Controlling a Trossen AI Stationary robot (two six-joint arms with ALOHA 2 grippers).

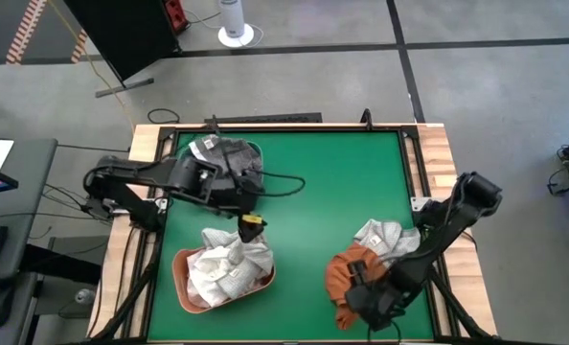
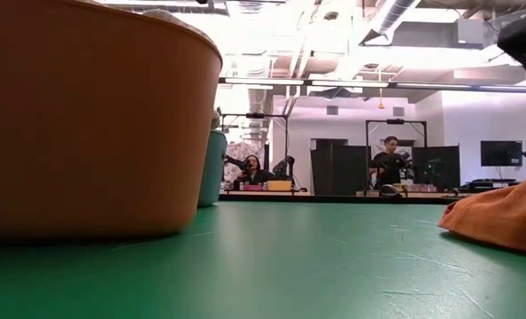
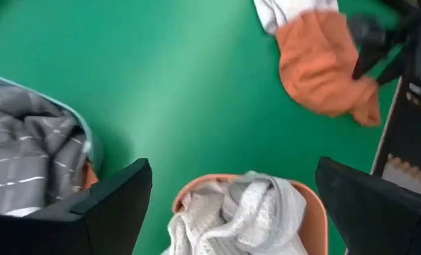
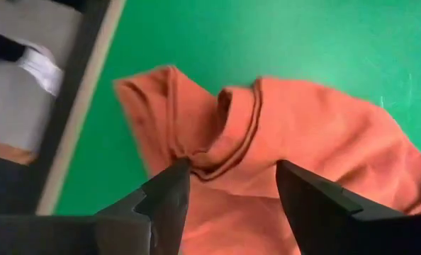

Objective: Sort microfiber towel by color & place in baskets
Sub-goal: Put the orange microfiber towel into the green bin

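Over the rust orange towel, near the green surface's right front corner, I have my right pincer hovering with its fingers apart, the cloth's folded edge between the tips. A pale checked towel lies touching the orange one. My left pincer stands wide and empty between the two baskets: the teal basket holds grey grid-lined cloth, the salmon basket holds pale checked towels.
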